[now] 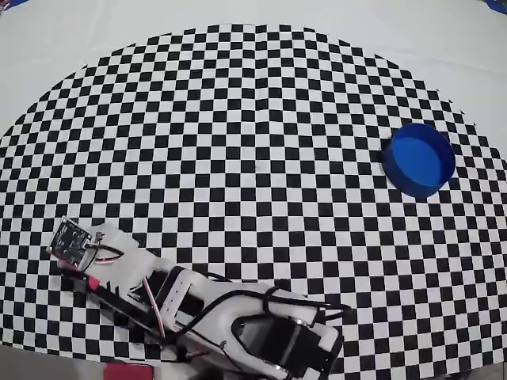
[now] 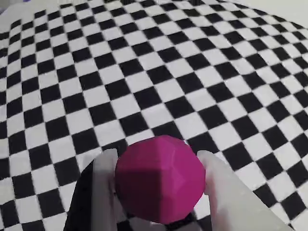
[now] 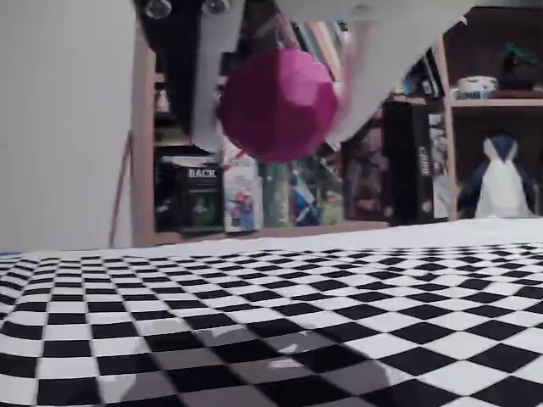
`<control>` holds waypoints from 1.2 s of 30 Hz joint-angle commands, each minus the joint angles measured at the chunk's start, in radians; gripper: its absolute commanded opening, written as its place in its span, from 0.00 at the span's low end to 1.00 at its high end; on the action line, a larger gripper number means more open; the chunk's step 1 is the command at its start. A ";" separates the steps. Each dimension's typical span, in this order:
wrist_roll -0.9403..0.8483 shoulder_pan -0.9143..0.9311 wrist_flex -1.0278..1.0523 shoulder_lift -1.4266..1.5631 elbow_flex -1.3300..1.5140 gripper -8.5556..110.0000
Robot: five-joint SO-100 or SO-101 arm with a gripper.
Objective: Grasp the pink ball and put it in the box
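Note:
My gripper [image 2: 156,156] is shut on the pink ball [image 2: 161,179], a faceted magenta sphere pinched between two white fingers [image 2: 102,192]. In the fixed view the pink ball [image 3: 278,102] hangs well above the checkered cloth, with the gripper [image 3: 271,140] clamped on both its sides. From overhead the gripper [image 1: 75,241] sits at the lower left and covers the ball. The box [image 1: 420,158], a round bright blue container, stands far off at the right of the cloth.
The checkered cloth [image 1: 253,142] covers the table. The arm's white body [image 1: 238,321] and cables lie along the bottom edge of the overhead view. Bookshelves [image 3: 254,195] and a penguin toy [image 3: 502,182] stand behind the table.

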 commanded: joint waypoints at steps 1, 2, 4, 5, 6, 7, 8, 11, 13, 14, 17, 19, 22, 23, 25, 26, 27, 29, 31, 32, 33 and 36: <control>-0.006 0.028 0.005 0.060 0.005 0.07; -0.006 0.046 0.005 0.081 0.015 0.07; -0.006 0.075 0.005 0.114 0.032 0.07; -0.006 0.089 0.005 0.126 0.038 0.07; -0.006 0.103 0.005 0.138 0.044 0.07; -0.006 0.118 0.005 0.149 0.051 0.07; -0.006 0.135 0.005 0.158 0.055 0.07; -0.006 0.178 0.005 0.181 0.066 0.07; -0.006 0.221 0.005 0.209 0.075 0.07; -0.006 0.235 0.005 0.218 0.078 0.07; -0.006 0.291 0.005 0.256 0.081 0.07; -0.006 0.321 0.005 0.276 0.080 0.07; -0.006 0.370 0.005 0.302 0.071 0.07; -0.006 0.387 0.005 0.311 0.071 0.07; -0.006 0.423 0.002 0.328 0.069 0.07; -0.006 0.442 0.002 0.339 0.069 0.07; -0.006 0.460 0.002 0.348 0.069 0.07; -0.006 0.491 0.002 0.354 0.061 0.07; -0.006 0.508 0.005 0.354 0.043 0.07; -0.006 0.522 0.005 0.354 0.034 0.07; -0.006 0.537 0.005 0.354 0.025 0.07; -0.006 0.575 0.009 0.356 0.009 0.07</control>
